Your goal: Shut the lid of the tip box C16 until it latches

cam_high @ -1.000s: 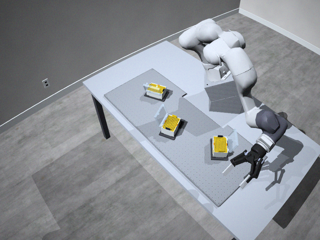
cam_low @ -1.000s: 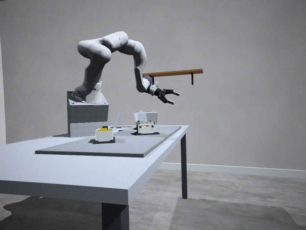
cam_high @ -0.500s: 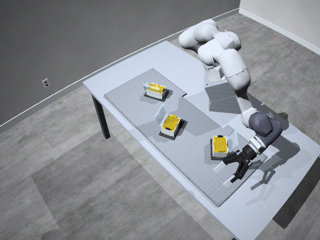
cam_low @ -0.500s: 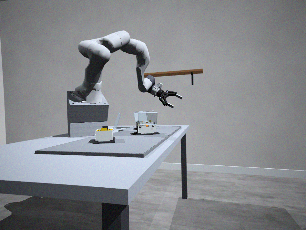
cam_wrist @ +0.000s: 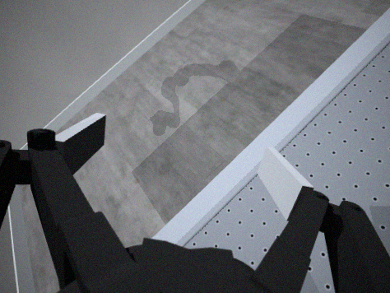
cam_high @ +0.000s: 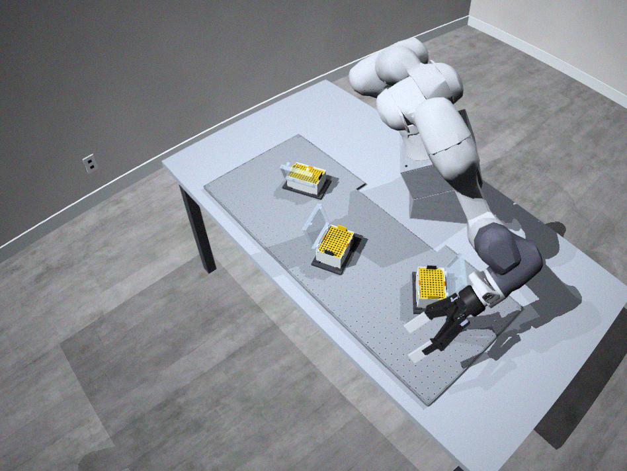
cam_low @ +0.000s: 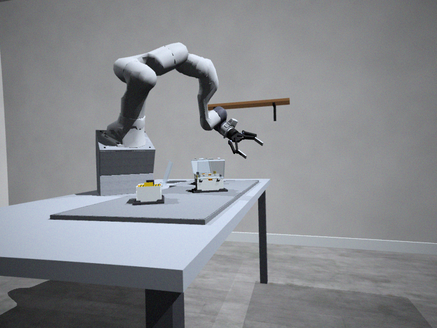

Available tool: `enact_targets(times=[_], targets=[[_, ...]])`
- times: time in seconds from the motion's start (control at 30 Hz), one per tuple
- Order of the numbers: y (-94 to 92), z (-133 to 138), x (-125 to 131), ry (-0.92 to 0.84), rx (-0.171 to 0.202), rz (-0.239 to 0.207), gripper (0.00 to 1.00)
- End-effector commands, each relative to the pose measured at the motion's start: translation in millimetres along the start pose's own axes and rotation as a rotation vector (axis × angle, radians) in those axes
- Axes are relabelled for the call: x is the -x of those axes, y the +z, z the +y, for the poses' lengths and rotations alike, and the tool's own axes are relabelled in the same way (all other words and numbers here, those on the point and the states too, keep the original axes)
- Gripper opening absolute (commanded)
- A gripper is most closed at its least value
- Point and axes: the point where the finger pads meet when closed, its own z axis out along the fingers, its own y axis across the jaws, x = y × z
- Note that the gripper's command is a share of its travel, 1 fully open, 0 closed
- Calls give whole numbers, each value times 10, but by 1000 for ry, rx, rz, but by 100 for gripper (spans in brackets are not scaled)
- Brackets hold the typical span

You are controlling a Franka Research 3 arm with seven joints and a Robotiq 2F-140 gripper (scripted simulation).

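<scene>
Three white tip boxes with yellow inserts sit on dark holder plates on the perforated board. The near-right box (cam_high: pixel 430 284) has its clear lid (cam_high: pixel 456 268) standing open; it also shows in the side view (cam_low: pixel 208 181). The middle box (cam_high: pixel 334 245) has its lid (cam_high: pixel 313 225) standing open. The far-left box (cam_high: pixel 305 177) shows a lid (cam_high: pixel 286 167) up at its near side. I cannot read the ID stickers in any view. My gripper (cam_high: pixel 418 337) (cam_low: pixel 250 148) is open and empty, high above the board beside the near-right box. The wrist view (cam_wrist: pixel 181 150) shows no box.
The grey pedestal (cam_high: pixel 430 195) under my base stands at the table's back. The table's front edge (cam_wrist: pixel 247 156) lies right below the gripper, with floor beyond it. A wooden shelf (cam_low: pixel 249 103) hangs on the wall behind the arm.
</scene>
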Motion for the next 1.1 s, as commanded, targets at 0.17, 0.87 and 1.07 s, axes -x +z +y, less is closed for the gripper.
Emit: enact_targets(times=[0.17, 0.87, 1.07], targets=[[182, 309, -161, 96, 142, 21, 100], [518, 1065, -514, 238, 401, 66, 100], [558, 1246, -590, 286, 487, 84, 100]])
